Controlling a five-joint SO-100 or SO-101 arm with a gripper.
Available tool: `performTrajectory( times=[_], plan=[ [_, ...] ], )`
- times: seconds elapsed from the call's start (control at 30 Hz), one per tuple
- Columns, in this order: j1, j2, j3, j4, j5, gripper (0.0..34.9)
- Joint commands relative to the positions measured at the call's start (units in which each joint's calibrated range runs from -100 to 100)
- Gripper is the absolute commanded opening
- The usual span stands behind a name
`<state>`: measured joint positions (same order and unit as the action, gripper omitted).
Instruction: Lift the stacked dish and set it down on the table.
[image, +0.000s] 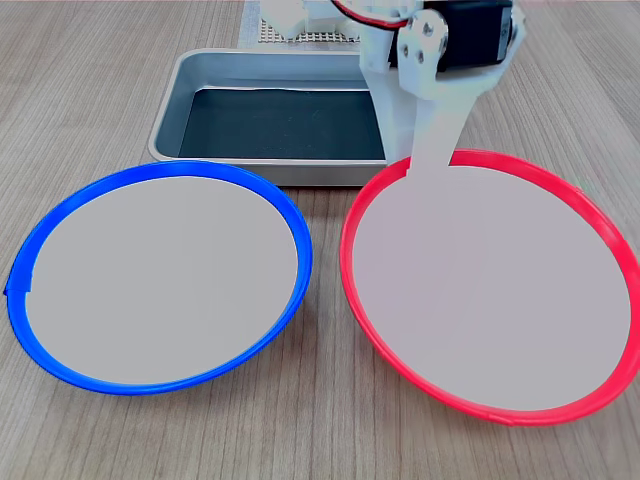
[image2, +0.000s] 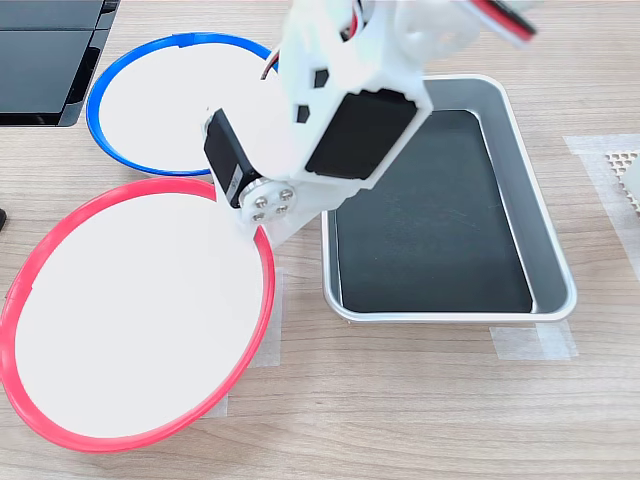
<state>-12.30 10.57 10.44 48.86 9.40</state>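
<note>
One red-rimmed plate (image: 490, 290) nearest, one blue-rimmed plate (image: 160, 275), one tray (image: 270, 120), pincer (image: 432, 165) grip unclear.

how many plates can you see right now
2. The red plate is tilted up off the table at the first exterior view's right, with the gripper at its far rim. The blue plate lies beside it, left. Neither hides another.

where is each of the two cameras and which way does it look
First exterior view: low, facing the arm across the table; blue-rimmed plate left, red-rimmed plate right, metal tray behind; the gripper comes down at the red plate's far rim.
Second exterior view: high, looking steeply down from the arm's side; red plate near, blue plate beyond, tray right; the arm's upper links fill the centre.
Shared: both plates, tray, table, arm.
</note>
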Motion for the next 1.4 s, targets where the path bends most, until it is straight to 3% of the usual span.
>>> performTrajectory(
  times=[0.0, 0.2, 0.3, 0.37, 0.43, 0.73, 0.8, 0.83, 0.87, 0.9, 0.97, 1.07, 1.17, 1.37],
  plan=[
    [1.34, -0.81, 1.17, -0.78, 1.12, 0.0],
    [3.69, -2.6, 6.45, -2.35, 3.37, 1.0],
    [4.63, -4.22, 8.91, -2.51, 4.35, 4.8],
    [5.1, -5.84, 10.18, -2.35, 4.64, 13.1],
    [5.2, -7.97, 11.28, -2.1, 4.84, 16.5],
    [4.54, -24.09, 13.64, 8.47, 4.69, 13.7],
    [5.38, -30.32, 15.83, 10.04, 4.35, 10.4],
    [6.42, -35.18, 18.47, 9.05, 3.81, 7.9],
    [7.36, -38.5, 20.65, 7.06, 3.22, 0.5],
    [8.77, -43.53, 25.39, 2.77, 2.1, 0.2],
    [12.35, -58.55, 44.78, -15.06, -2.49, 0.0],
    [14.14, -71.77, 62.35, -27.52, -4.74, 0.0],
    [15.27, -83.19, 74.91, -30.41, -6.11, 0.0],
    [15.36, -99.48, 88.47, -20.92, -6.15, 0.0]
  ],
)
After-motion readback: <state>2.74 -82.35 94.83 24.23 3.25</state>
